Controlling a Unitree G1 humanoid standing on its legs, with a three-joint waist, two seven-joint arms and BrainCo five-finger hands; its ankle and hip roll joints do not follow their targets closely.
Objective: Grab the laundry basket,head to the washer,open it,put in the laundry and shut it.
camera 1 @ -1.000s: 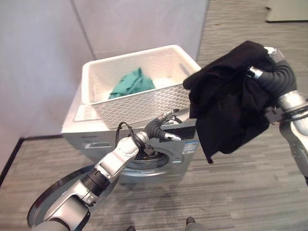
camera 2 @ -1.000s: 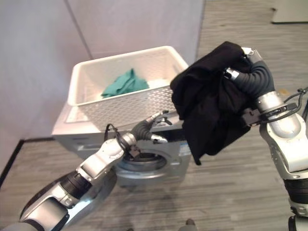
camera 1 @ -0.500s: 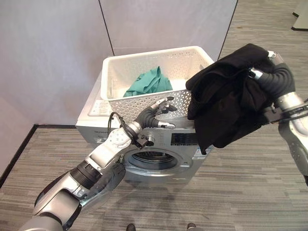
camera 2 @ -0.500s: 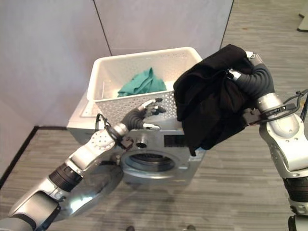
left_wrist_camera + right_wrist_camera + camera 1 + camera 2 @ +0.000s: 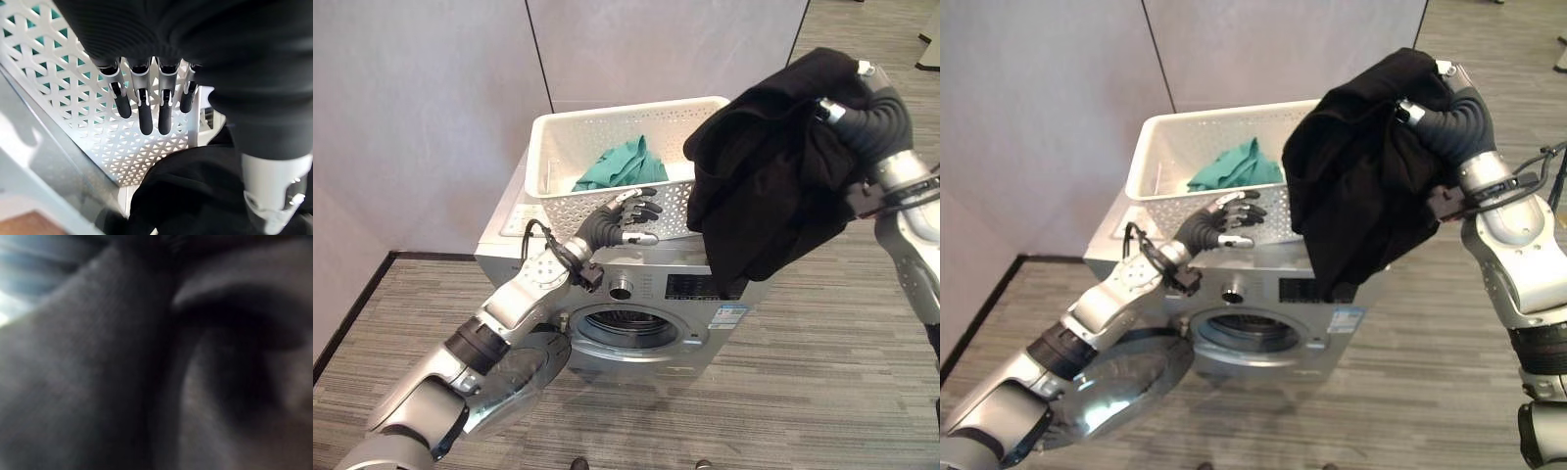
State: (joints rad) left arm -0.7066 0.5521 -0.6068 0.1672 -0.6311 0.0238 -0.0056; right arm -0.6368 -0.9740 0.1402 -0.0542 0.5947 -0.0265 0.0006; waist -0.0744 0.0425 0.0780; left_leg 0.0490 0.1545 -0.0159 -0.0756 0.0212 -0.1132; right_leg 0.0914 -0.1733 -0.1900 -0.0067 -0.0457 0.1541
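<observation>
A: Well, starting big: washer [image 5: 636, 294] low in the middle, front facing near, round door [image 5: 514, 387] swung open to the near left, drum mouth [image 5: 628, 331] exposed.

B: And on top?

A: White laundry basket [image 5: 558, 171], with a green garment [image 5: 617, 164] lying inside toward the near wall.

B: Then the black garment [image 5: 764, 186]?

A: Up at the right, well above the washer's top, bunched and hanging from the right hand [image 5: 1451, 90]. Fingers buried in the cloth, so cannot tell how closed; gripping, given the way it hangs.

B: Left hand [image 5: 625, 217]?

A: Held against the basket's near wall, fingers [image 5: 146, 110] straight and relaxed along the lattice, carrying nothing.

B: So what does loading turn on?

A: Drum mouth sitting below and to the left of the hanging cloth, nearer too. Long axis of the cloth running roughly vertical, lowest edge just over the control panel [image 5: 695, 284]. Probably down and leftward for the right arm; left hand closer to the opening, yet empty.
</observation>
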